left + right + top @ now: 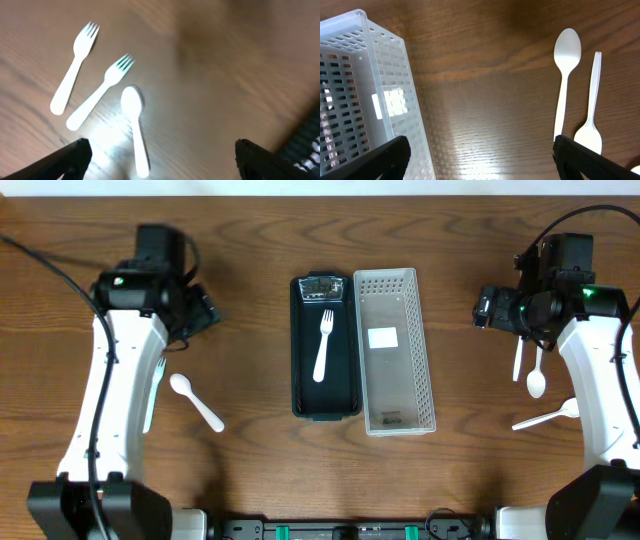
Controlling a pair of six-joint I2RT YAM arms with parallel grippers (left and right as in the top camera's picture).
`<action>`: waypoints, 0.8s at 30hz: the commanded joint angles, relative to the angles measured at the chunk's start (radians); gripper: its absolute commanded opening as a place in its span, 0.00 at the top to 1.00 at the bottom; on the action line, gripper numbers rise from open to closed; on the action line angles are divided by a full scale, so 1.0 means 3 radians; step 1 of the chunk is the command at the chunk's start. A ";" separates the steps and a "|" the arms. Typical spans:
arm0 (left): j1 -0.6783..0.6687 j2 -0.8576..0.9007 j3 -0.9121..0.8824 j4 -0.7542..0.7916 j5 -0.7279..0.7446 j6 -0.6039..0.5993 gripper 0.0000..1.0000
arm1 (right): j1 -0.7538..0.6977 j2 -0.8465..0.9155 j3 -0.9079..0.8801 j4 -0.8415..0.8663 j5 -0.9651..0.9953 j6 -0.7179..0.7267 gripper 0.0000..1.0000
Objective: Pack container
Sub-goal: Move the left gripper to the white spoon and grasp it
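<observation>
Hovering open, left gripper (160,162) and right gripper (480,160) flank the container (342,380)

The left wrist view is blurred: only fingertips (75,156) show at its lower corners, spread wide and empty, and a dark edge at far right cannot be identified. Just ahead lie a spoon (134,125) and two forks (102,90). The right fingers (380,161) are equally parted and bare, with a white basket (355,90) cropped at left and two spoons (566,65) ahead, one cut off below. From overhead the black container sits centrally, touching the basket, a white fork (322,345) lengthwise inside, well apart from both grippers.
</observation>
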 commanded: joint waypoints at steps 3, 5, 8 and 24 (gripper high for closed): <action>0.0425 0.0032 -0.0720 0.0490 0.0524 -0.0094 0.05 | 0.0000 0.0017 0.0017 -0.0006 0.0006 -0.0028 0.05; 0.0553 0.0032 -0.0930 0.0657 0.0612 -0.0104 0.05 | 0.0000 0.0017 0.0017 -0.0006 0.0006 -0.0028 0.05; 0.0683 0.0032 -0.1136 0.0827 0.0734 -0.0100 0.05 | 0.0000 0.0017 0.0017 -0.0003 0.0006 -0.0051 0.05; 0.0696 0.0450 -0.1436 0.1372 0.0744 -0.0092 0.05 | 0.0000 0.0017 0.0017 -0.0005 0.0006 -0.0050 0.06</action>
